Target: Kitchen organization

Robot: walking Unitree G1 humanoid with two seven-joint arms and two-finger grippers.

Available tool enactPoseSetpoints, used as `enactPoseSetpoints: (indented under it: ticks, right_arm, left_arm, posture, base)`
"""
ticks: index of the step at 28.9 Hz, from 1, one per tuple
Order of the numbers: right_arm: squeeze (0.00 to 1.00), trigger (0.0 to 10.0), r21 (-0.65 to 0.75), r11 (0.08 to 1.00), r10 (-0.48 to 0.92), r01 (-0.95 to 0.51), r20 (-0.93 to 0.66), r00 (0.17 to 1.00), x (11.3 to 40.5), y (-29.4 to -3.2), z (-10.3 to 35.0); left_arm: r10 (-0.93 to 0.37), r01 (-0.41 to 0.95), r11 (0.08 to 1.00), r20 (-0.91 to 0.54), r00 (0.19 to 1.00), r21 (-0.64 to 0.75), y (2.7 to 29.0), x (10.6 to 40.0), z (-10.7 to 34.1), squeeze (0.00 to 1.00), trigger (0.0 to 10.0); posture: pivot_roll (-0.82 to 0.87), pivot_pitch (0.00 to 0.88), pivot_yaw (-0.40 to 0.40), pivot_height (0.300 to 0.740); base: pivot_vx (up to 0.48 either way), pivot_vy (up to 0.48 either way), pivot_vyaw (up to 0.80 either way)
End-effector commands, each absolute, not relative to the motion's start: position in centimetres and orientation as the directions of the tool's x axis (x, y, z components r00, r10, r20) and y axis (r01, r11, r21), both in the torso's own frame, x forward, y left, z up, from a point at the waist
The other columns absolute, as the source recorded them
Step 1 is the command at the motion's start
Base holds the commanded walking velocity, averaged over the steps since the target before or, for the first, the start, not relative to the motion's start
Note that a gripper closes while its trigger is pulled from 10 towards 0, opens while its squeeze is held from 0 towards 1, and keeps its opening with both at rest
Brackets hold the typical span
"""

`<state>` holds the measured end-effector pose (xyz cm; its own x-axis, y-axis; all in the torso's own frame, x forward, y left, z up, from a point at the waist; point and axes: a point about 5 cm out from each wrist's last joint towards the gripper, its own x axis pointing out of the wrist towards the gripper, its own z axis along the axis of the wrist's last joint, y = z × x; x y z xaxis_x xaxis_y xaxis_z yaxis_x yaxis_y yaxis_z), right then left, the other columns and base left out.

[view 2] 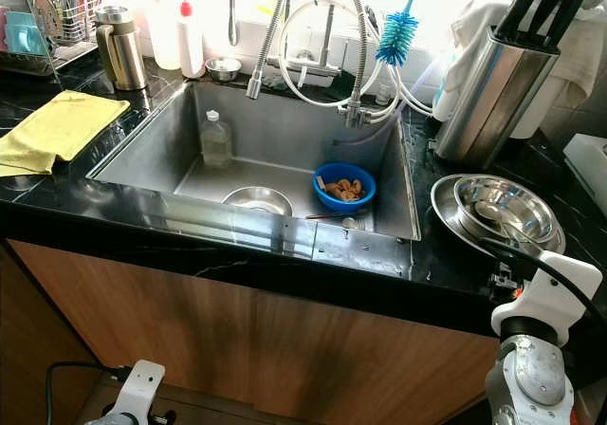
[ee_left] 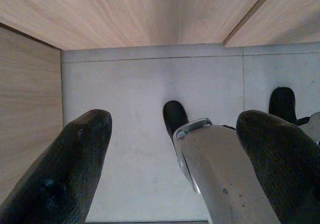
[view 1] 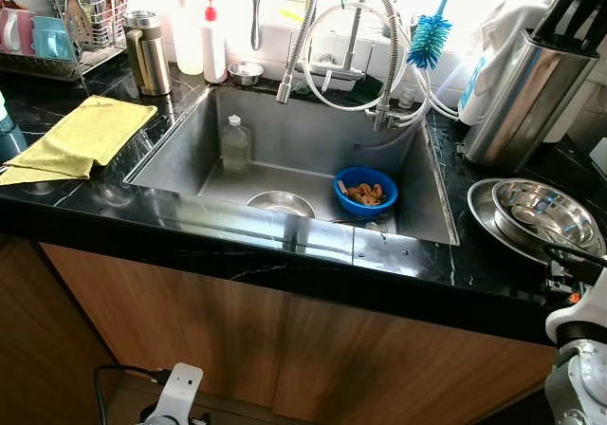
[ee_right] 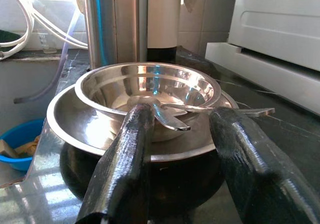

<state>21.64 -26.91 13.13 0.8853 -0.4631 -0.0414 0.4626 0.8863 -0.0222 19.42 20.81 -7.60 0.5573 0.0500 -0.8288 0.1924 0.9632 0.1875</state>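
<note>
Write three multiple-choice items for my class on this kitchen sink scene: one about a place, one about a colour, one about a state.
1. Where is the blue bowl?
A. inside the sink
B. on the yellow cloth
C. in the dish rack

2. What colour is the bottle brush hanging over the faucet?
A. red
B. blue
C. yellow

3. How is the right gripper?
A. shut on a spoon
B. shut on the cloth
C. open, in front of the stacked steel bowls

Answers: 1 A, it sits on the sink floor beside a steel bowl. 2 B, its bristles are blue. 3 C, its fingers stand apart, holding nothing.
</note>
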Motion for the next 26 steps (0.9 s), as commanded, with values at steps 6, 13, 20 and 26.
enactPoseSetpoints:
  ticks: [6,13,20,26]
  right_arm:
    - [0.0,5.9,-0.027,0.887,-0.462,0.461,-0.059,0.885,21.86,-27.06,12.99]
    - [0.0,0.0,-0.02,0.893,-0.45,0.45,-0.049,0.892,22.05,-26.91,13.17]
    - [0.0,0.0,-0.019,0.896,-0.444,0.444,-0.046,0.895,22.23,-26.9,13.23]
    - [0.0,0.0,-0.019,0.897,-0.441,0.441,-0.041,0.896,22.41,-26.86,13.37]
  left_arm:
    - [0.044,0.207,0.96,-0.831,0.555,0.189,20.64,19.56,-7.57,0.0,10.0]
    - [0.044,0.207,0.96,-0.83,0.555,0.189,20.62,19.56,-7.57,0.0,10.0]
    - [0.044,0.207,0.96,-0.83,0.556,0.189,20.59,19.57,-7.57,0.0,10.0]
    - [0.044,0.205,0.96,-0.83,0.556,0.189,20.58,19.59,-7.57,0.0,10.0]
  posture:
    - [0.13,0.0,-0.127,0.736]
    - [0.13,0.0,-0.13,0.736]
    - [0.13,0.0,-0.13,0.736]
    - [0.13,0.0,-0.131,0.736]
  base:
    - [0.0,0.0,0.0]
    - [0.0,0.0,0.0]
    - [0.0,0.0,0.0]
    - [0.0,0.0,0.0]
